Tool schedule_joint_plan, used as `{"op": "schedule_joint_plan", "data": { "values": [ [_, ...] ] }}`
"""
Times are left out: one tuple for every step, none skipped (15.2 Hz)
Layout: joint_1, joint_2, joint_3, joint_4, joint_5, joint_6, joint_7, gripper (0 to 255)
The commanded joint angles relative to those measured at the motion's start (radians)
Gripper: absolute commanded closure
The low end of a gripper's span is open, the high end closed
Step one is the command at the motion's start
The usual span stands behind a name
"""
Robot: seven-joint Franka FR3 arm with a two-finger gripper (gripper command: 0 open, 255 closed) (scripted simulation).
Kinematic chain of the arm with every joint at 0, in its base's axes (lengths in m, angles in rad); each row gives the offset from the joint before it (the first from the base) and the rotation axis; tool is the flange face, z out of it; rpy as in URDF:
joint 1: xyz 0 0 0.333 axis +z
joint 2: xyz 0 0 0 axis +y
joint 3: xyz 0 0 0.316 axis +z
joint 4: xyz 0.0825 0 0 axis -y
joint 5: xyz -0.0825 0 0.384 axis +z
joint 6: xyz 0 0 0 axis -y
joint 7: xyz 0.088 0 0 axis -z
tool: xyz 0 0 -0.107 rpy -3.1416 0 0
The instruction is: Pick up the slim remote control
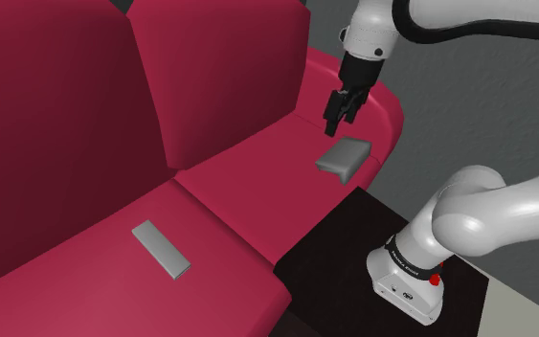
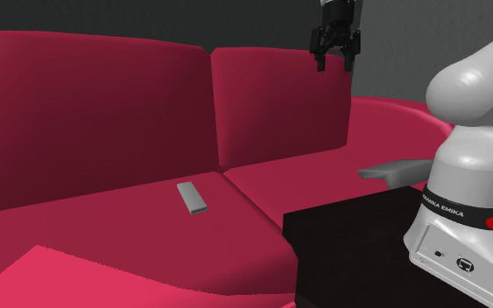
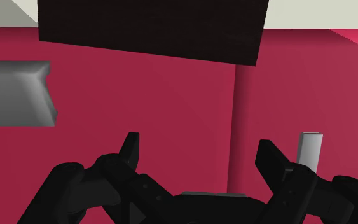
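Gripper [image 1: 342,113] is hovering released, empty; slim grey remote [image 1: 160,249] is lying well apart, at eight o'clock in shoulder view.

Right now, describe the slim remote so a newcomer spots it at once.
On the red sofa, take the seat cushion on the shoulder view's left, away from the armrest. The remote lies flat on it: a thin, long grey bar. The other grey thing, a thicker block near the gripper, sits on the other cushion by the armrest.
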Motion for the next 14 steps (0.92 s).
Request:
{"op": "schedule_joint_plan", "data": {
  "values": [
    [0.010, 0.041, 0.032, -0.014, 0.019, 0.062, 0.027, 0],
    [0.014, 0.063, 0.049, -0.020, 0.027, 0.092, 0.041, 0],
    [0.019, 0.086, 0.066, -0.025, 0.035, 0.123, 0.055, 0],
    [0.023, 0.110, 0.083, -0.029, 0.042, 0.153, 0.069, 0],
    [0.027, 0.136, 0.100, -0.031, 0.048, 0.184, 0.083, 0],
    [0.031, 0.163, 0.117, -0.032, 0.053, 0.214, 0.097, 0],
    [0.034, 0.191, 0.134, -0.031, 0.057, 0.245, 0.112, 0],
    [0.036, 0.221, 0.151, -0.029, 0.060, 0.275, 0.127, 0],
    [0.038, 0.252, 0.167, -0.026, 0.062, 0.305, 0.142, 0],
    [0.040, 0.284, 0.184, -0.021, 0.062, 0.335, 0.158, 0],
    [0.041, 0.317, 0.201, -0.015, 0.060, 0.364, 0.175, 0],
    [0.042, 0.351, 0.218, -0.007, 0.056, 0.393, 0.192, 0],
    [0.042, 0.386, 0.234, 0.002, 0.051, 0.421, 0.210, 0],
    [0.042, 0.422, 0.250, 0.012, 0.043, 0.448, 0.229, 0]
  ]
}}
